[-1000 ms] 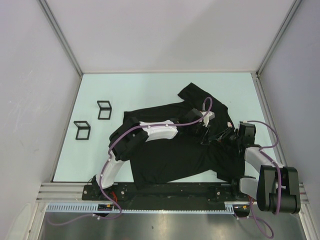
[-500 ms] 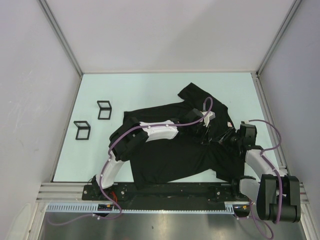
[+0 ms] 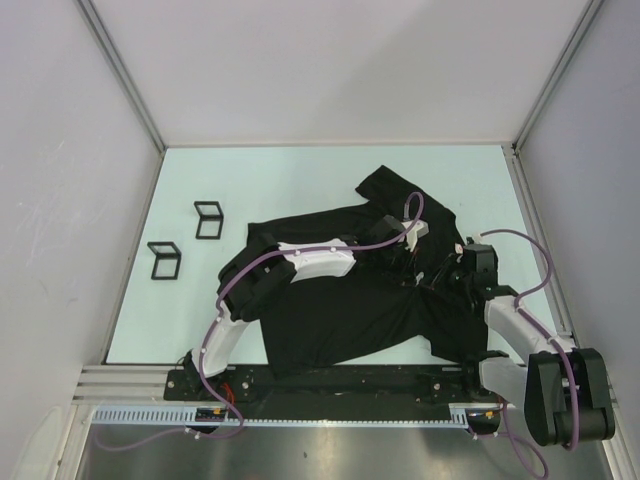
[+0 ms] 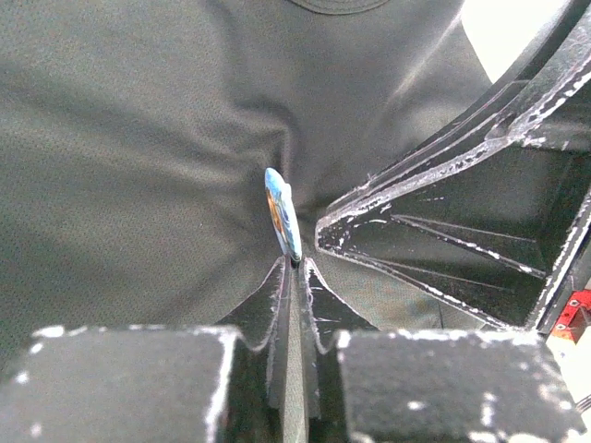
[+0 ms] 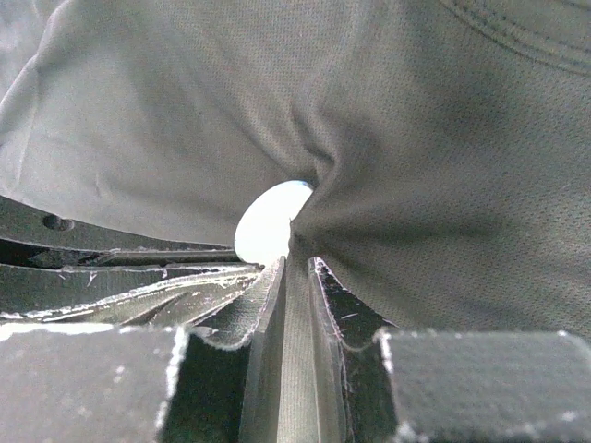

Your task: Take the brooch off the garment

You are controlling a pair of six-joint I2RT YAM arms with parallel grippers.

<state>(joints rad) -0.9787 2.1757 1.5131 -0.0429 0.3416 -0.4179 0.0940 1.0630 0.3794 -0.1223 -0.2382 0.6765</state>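
Arm bases sit just off the garment's (image 3: 340,310) near hem. The garment is a black tee, rumpled on the pale green worktop (image 3: 300,180), with one sleeve thrown toward the far side.

Left arm (image 3: 310,265) has a white shell and a purple cable, and lies low across the garment's middle. Right arm (image 3: 510,320) comes in along the garment's right edge. Both wrists meet over the right part of the garment, near its collar.

Left claw (image 4: 294,269) is clenched, fingers almost together, tips nipping the lower rim of the brooch (image 4: 283,212). The brooch stands edge-on to the left wrist camera, tilted, with blue and orange on its face. Garment cloth pulls in toward it in tight folds. Cannot tell whether its pin is out of the cloth.

Right claw (image 5: 294,266) is nearly shut right beside the brooch, tips slightly apart with no cloth pinched between them, with folds radiating from the brooch. In the right wrist view the brooch is a pale washed-out oval just past those tips, against a fold. The two pairs of tips sit just beside each other; cannot tell if they touch.

Collar band (image 4: 332,5) runs just beyond the brooch.

Nearer black frame (image 3: 164,260) and farther black frame (image 3: 208,220) stand on the worktop, well apart from the garment's left side. They are near each other, not touching.

Grey enclosure walls (image 3: 330,70) rise beyond the garment's far side.
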